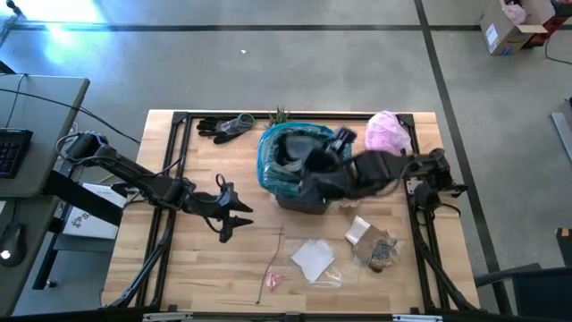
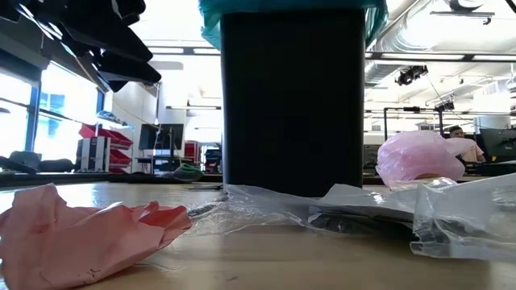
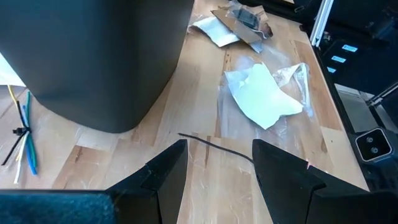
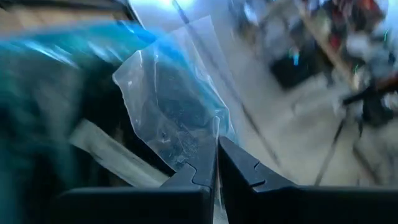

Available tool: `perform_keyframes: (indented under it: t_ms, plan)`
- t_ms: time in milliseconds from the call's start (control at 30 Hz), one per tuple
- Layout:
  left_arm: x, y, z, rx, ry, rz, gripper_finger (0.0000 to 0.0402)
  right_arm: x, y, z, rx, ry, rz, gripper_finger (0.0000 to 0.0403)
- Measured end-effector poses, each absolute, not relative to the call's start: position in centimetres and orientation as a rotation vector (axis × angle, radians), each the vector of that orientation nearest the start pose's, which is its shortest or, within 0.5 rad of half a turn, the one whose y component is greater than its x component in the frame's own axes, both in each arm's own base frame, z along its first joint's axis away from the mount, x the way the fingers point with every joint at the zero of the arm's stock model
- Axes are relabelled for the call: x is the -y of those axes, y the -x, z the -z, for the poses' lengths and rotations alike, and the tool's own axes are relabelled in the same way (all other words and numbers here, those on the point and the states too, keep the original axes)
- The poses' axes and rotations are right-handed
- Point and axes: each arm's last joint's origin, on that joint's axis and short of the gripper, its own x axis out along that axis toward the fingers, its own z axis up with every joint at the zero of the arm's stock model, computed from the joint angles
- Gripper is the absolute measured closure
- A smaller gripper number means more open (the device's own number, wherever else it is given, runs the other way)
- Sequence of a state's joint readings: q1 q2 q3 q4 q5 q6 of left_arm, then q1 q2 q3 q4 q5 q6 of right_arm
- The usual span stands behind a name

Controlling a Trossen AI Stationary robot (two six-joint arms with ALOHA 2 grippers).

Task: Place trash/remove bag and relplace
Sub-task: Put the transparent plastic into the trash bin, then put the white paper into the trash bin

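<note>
A black bin (image 1: 299,192) lined with the teal bag (image 1: 268,165) stands mid-table. My right gripper (image 4: 216,163) hovers over the bin's right rim, blurred in the high view (image 1: 329,154), and is shut on a clear plastic wrapper (image 4: 171,115). My left gripper (image 1: 234,211) waits open above the table left of the bin, with nothing between its fingers (image 3: 214,171). More trash lies on the table near the front: a white paper scrap (image 1: 313,259), clear wrappers (image 2: 363,208), a brownish lump (image 1: 382,252), a thin dark strip (image 3: 214,147) and a pink crumpled scrap (image 2: 89,234). My right gripper pinches an edge of the clear wrapper (image 4: 211,142) between its two shut fingers. The wrapper is lifted clear and stands out beyond the fingers, over the teal bag (image 4: 56,93) in the bin. One layer or several, I cannot tell.
Dark gloves (image 1: 223,127) and a small green plant (image 1: 280,114) lie at the far edge behind the bin. A pale pink plastic bag (image 1: 387,132) sits at the far right. A black frame (image 1: 170,161) borders the table. Open wood lies between my left gripper and the scraps.
</note>
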State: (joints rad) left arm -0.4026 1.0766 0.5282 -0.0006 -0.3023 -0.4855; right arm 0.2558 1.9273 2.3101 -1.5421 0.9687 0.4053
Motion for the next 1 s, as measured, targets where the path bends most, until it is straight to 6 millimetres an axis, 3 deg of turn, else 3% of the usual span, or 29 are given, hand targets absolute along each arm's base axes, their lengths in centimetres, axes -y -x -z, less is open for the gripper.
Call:
perform_keyframes:
  t_ms: [100, 467, 833, 1000]
  plan:
    - [7.8, -20.4, -20.7, -0.539, 0.280, -0.031, 0.0237, -4.8, -34.5, -42.0, -0.870, 0.211, 0.778, 0.0403]
    - [8.2, -20.9, -19.4, -0.600, 0.265, -0.034, 0.0237, -2.4, -35.2, -41.2, -0.970, 0.095, 0.715, 0.0398]
    - [8.5, -21.2, -18.7, -0.626, 0.304, -0.028, 0.0237, -2.6, -35.2, -41.2, -0.970, 0.080, 0.707, 0.0284]
    - [8.9, -21.4, -19.1, -0.599, 0.342, 0.011, 0.0237, -3.4, -35.2, -41.3, -0.956, 0.109, 0.690, 0.0255]
